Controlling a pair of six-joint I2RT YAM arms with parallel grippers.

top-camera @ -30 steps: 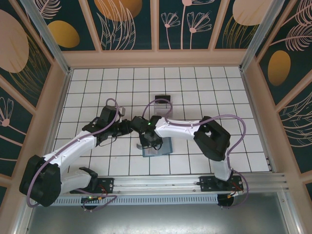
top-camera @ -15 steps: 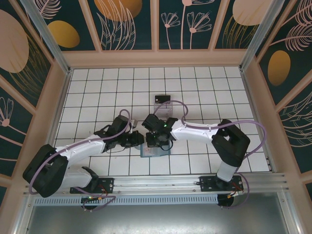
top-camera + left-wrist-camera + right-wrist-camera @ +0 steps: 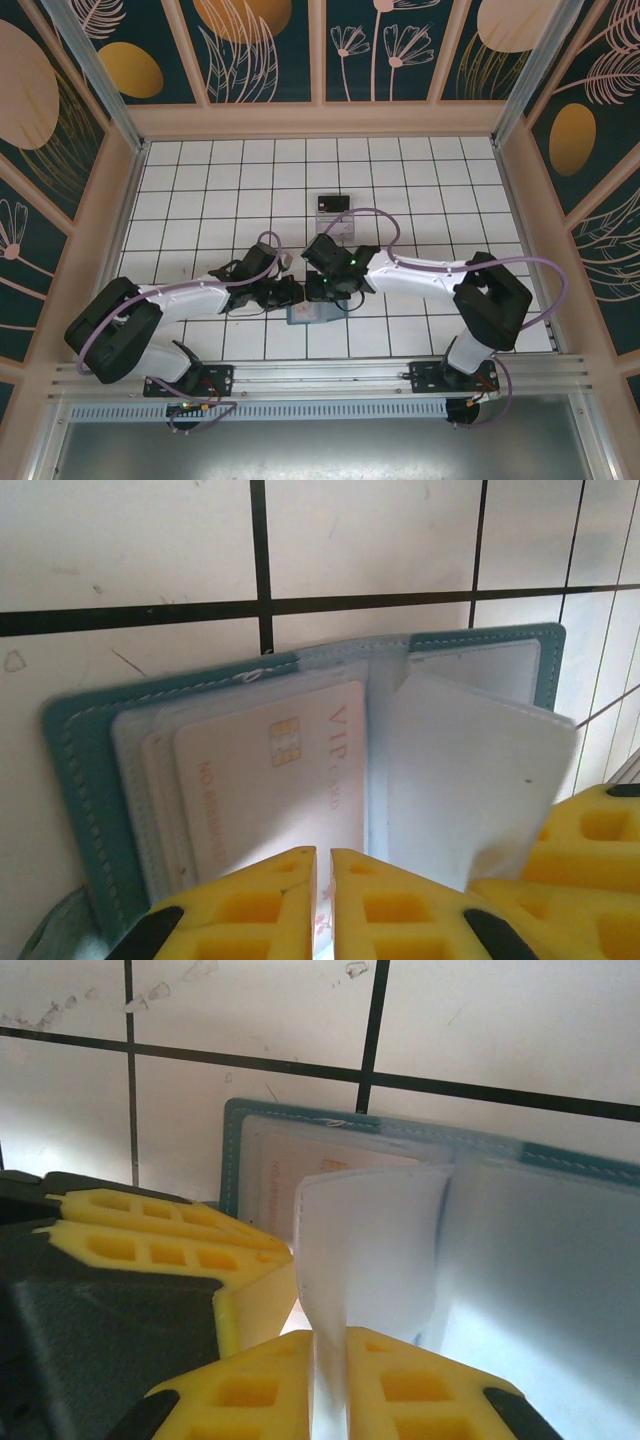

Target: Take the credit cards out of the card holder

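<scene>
The teal card holder (image 3: 75,770) lies open on the tiles, near the front middle in the top view (image 3: 300,316). A pale credit card (image 3: 270,780) with a chip and pinkish-red print sits in its left clear sleeve. My left gripper (image 3: 323,852) is shut to a thin slit, its tips down on that card's near edge. My right gripper (image 3: 330,1332) is part open around a clear sleeve flap (image 3: 370,1240) of the holder, which stands upright. From above, the left gripper (image 3: 290,293) and right gripper (image 3: 325,292) meet tip to tip over the holder. A dark credit card (image 3: 333,202) lies farther back.
The dark card rests in a clear plastic tray (image 3: 335,222) two tiles behind the holder. Wooden walls (image 3: 130,200) fence the tiled floor on three sides. The left gripper's yellow fingers (image 3: 160,1250) crowd the holder's left edge in the right wrist view.
The left arm has come down onto the holder. The left gripper has slid right and narrowed on the pale card. The right gripper is now part open around the sleeve flap.
</scene>
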